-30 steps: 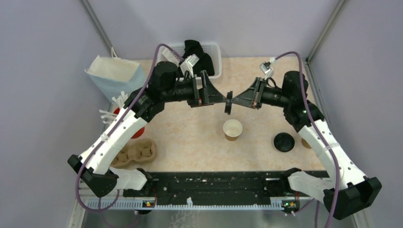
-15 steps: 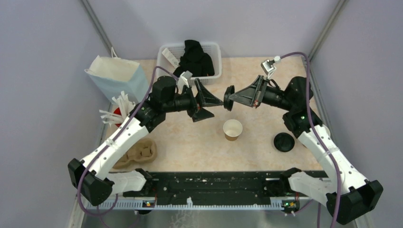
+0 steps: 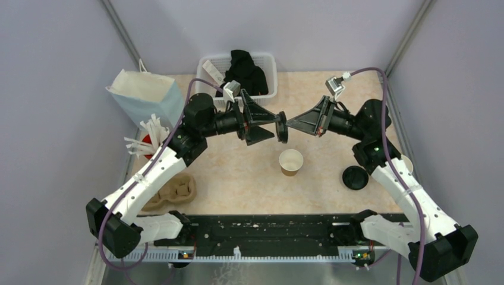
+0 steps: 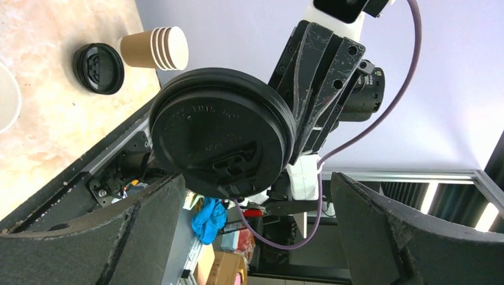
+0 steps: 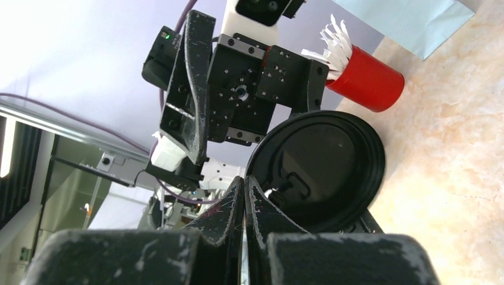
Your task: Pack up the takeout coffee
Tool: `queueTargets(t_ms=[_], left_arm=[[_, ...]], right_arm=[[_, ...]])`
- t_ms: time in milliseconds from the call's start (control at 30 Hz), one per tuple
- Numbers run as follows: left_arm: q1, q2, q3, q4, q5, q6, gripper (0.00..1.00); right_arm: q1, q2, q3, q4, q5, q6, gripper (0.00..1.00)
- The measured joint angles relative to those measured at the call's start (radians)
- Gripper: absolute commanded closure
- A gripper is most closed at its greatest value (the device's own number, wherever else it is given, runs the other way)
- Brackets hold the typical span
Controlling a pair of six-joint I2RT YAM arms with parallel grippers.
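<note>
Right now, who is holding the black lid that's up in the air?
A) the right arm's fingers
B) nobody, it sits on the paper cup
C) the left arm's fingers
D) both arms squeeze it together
A: the right arm's fingers are pinched shut on the edge of the black lid, while the left arm's fingers stand wide open near it.

Top camera overhead, far; wrist cameras close, seemingly face-to-face, sharing lid (image 4: pixel 221 132).
</note>
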Motion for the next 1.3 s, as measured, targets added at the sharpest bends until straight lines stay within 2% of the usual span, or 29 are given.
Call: queueTargets(t_ms=[467,700,867,1000,1033,1133,1300], left_arm=[[0.026,-0.003,-0.027,0.056,0.036,-0.05,0.02],[0.049,-0.005,-0.031,-0.014,-0.006,-0.011,0.02],[0.065,-0.003,-0.095,-0.017,-0.012,0.01,0.01],[0.103,-0.002,-0.099,-0.098,-0.019,0.106,0.03],[0.113,-0.002,-0.099,-0.122,-0.024,0.14,0.04],[0.134,0.0,-0.101,-0.204,-0.036,0.248,0.05],[0.13,0.037,-0.123,-0.313,-0.012,0.399,0.05]], right_arm=[[0.0,0.0,-0.006,0.067,-0.019,0.036,1.0],[0.0,0.013,-0.019,-0.013,0.064,0.002,1.0],[0.0,0.096,-0.06,-0.045,0.106,-0.016,1.0],[0.0,0.154,-0.035,-0.262,0.172,-0.136,1.0],[0.0,0.163,-0.016,-0.331,0.194,-0.176,0.96],[0.0,0.183,0.069,-0.558,0.294,-0.328,0.68],[0.002,0.185,0.111,-0.87,0.467,-0.55,0.4]])
